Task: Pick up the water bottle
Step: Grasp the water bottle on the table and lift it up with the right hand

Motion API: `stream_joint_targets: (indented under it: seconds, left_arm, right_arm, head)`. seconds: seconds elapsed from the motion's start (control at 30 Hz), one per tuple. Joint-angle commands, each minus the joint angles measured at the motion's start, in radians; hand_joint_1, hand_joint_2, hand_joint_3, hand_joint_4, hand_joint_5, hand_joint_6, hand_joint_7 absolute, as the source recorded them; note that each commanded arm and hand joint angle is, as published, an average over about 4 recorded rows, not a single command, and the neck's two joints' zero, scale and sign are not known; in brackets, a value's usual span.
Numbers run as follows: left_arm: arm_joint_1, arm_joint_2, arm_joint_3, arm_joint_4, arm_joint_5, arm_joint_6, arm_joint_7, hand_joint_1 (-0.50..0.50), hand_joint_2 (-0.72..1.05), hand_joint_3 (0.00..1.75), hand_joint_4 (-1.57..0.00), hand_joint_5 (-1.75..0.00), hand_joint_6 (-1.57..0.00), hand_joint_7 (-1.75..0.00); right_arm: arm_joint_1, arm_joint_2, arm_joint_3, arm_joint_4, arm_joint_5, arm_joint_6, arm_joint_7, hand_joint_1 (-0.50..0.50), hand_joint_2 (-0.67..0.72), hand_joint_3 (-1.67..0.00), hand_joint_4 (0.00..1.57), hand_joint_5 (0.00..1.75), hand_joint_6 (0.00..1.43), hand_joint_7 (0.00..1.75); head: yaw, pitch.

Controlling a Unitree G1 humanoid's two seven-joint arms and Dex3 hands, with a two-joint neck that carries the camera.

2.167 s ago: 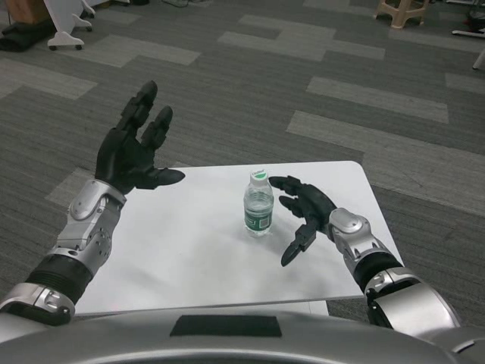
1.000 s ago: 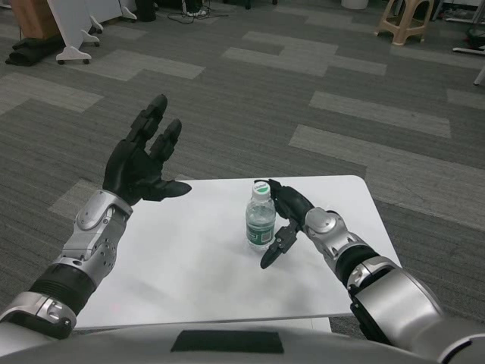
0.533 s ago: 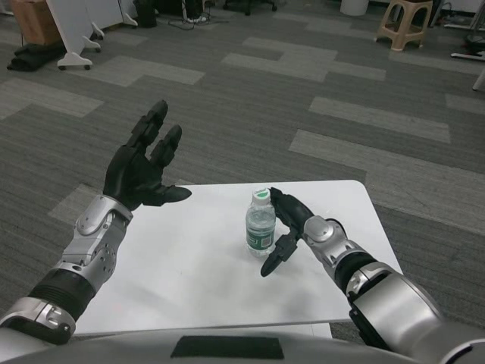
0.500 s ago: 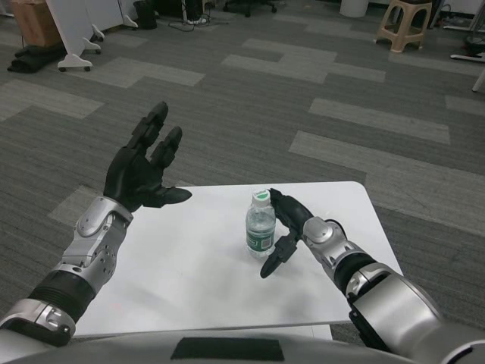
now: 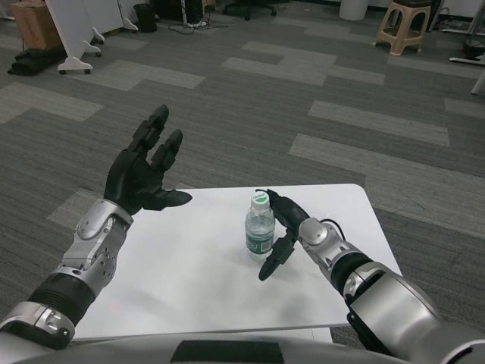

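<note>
Large room, grey carpet (image 5: 250,114) laid in light and dark strips. A white board on casters (image 5: 72,26) is seen top left, a stool (image 5: 402,26) top right. A white table (image 5: 189,265) is set in front of the robot. The left hand (image 5: 144,171) is held raised over the table's far left corner, fingers spread and pointing up, nothing in it. The right hand (image 5: 284,224) is placed against the right side of the water bottle (image 5: 259,225): fingers are curved along the bottle near the cap and lower down, but whether a grip is closed on it cannot be told. The bottle is stood upright on the table, slightly right of centre, clear plastic with a green label and a pale cap.
</note>
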Motion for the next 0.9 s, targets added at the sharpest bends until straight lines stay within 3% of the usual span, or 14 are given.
stream_joint_targets:
  seconds: [0.03, 0.6, 0.9]
  left_arm:
    - [-0.023, 0.009, -0.004, 0.009, -0.010, -0.006, 0.003, -0.50, 0.34, 0.09, 0.00, 0.00, 0.00, 0.00]
    - [-0.023, 0.009, -0.011, 0.009, -0.013, -0.007, 0.003, -0.50, 0.34, 0.09, 0.00, 0.00, 0.00, 0.00]
    - [-0.023, 0.008, -0.011, 0.009, -0.013, -0.007, 0.004, -0.50, 0.34, 0.09, 0.00, 0.00, 0.00, 0.00]
  right_arm:
    - [-0.034, -0.003, 0.015, -0.001, -0.003, -0.006, -0.010, -0.46, 0.22, 0.00, 0.00, 0.00, 0.00, 0.00]
    - [-0.034, -0.006, 0.031, -0.008, -0.003, -0.007, -0.011, -0.46, 0.22, 0.00, 0.00, 0.00, 0.00, 0.00]
    - [-0.034, -0.008, 0.031, -0.008, -0.003, -0.006, -0.011, -0.46, 0.22, -0.08, 0.00, 0.00, 0.00, 0.00]
  head:
    - [-0.007, 0.003]
    - [-0.011, 0.000]
    - [-0.009, -0.004]
